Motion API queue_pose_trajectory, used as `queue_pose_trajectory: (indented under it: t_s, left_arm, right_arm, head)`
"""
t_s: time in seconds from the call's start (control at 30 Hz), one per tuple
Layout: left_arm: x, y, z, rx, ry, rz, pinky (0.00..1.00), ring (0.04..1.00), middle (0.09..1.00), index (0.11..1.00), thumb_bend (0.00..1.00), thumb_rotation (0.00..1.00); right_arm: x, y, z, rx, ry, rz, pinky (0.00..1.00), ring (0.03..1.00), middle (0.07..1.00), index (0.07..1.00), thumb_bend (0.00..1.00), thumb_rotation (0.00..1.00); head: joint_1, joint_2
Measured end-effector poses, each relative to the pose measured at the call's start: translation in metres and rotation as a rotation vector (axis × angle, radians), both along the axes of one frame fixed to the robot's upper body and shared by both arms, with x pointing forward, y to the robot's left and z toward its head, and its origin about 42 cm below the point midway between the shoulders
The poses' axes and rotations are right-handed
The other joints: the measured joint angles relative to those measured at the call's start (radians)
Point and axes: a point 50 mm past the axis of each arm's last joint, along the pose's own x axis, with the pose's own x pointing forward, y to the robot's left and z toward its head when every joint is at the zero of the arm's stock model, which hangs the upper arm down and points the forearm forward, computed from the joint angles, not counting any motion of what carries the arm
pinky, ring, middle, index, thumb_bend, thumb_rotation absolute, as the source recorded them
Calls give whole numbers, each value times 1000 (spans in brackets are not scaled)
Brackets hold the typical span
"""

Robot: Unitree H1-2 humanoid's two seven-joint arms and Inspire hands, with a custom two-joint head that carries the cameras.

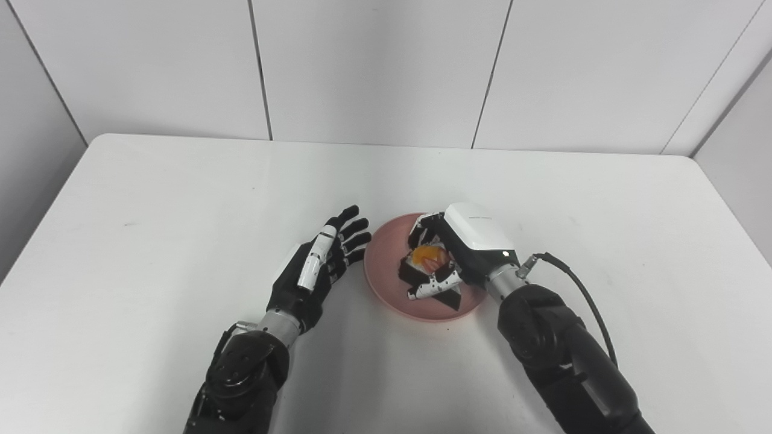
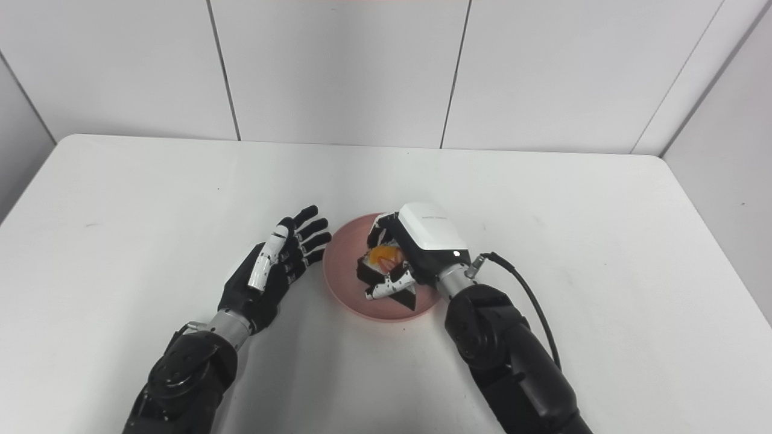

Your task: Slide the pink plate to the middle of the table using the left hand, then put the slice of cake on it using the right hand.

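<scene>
Over pink plate (image 1: 386,283), right hand (image 1: 461,250) half-hides cake slice (image 1: 427,260).

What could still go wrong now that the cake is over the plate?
The right hand is closed around the cake slice over the pink plate; if the fingers snag the cake as they open, it may tip or drag off. The slice sits near the plate's middle, so it is unlikely to topple over the rim. The open left hand rests beside the plate and might nudge it.
</scene>
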Motion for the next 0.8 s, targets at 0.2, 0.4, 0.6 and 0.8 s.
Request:
queue_pose_trajectory:
  t_s: [0.2, 0.4, 0.6, 0.8]
  left_arm:
    - [0, 0, 1, -1, -1, 0, 864, 874, 889, 873, 404, 962]
    - [-1, -1, 2, -2, 3, -3, 863, 883, 898, 880, 394, 960]
    - [-1, -1, 2, -1, 3, -4, 866, 878, 895, 879, 390, 975]
    - [-2, 0, 2, 0, 1, -5, 869, 879, 900, 890, 389, 987]
  right_arm:
    - [-9, -1, 3, -89, 20, 34, 757, 963, 994, 996, 880, 949]
    - [-19, -1, 5, -69, 92, 80, 854, 1000, 1000, 1000, 946, 956]
    - [-23, -5, 22, -5, 67, 93, 835, 1000, 1000, 1000, 961, 917]
    - [-29, -15, 28, 88, 0, 81, 809, 981, 1000, 1000, 920, 983]
  head:
    - [0, 0]
    - [-2, 2]
    - [-3, 2]
    - [-11, 3]
